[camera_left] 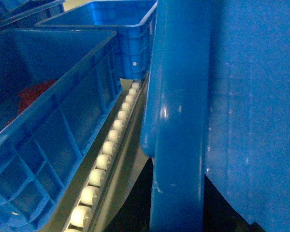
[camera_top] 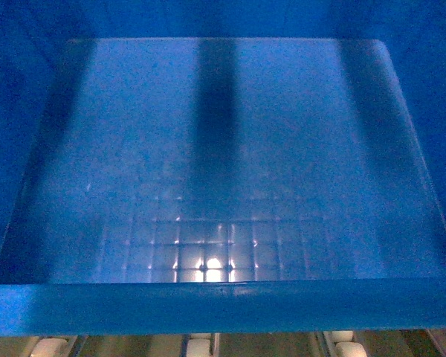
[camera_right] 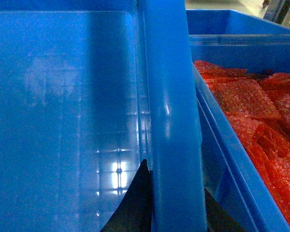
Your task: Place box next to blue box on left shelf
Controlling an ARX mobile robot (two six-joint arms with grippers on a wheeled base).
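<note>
Right wrist view: dark fingers (camera_right: 130,205) of the right claw straddled the rim of the box (camera_right: 63,121), one each side, clamped on it.
Left wrist view: left claw (camera_left: 176,203) mostly hidden, dark parts either side of the opposite rim; its grip could not be told. The box sat over the roller shelf (camera_left: 104,162), between a ribbed crate (camera_left: 48,135) and a crate of red bubble wrap (camera_right: 261,111). Head view showed the gridded floor.

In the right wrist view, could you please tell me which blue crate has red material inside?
The neighbouring crate on the right; it holds crinkled red material. The held box on the left shows only bare blue floor.
</note>
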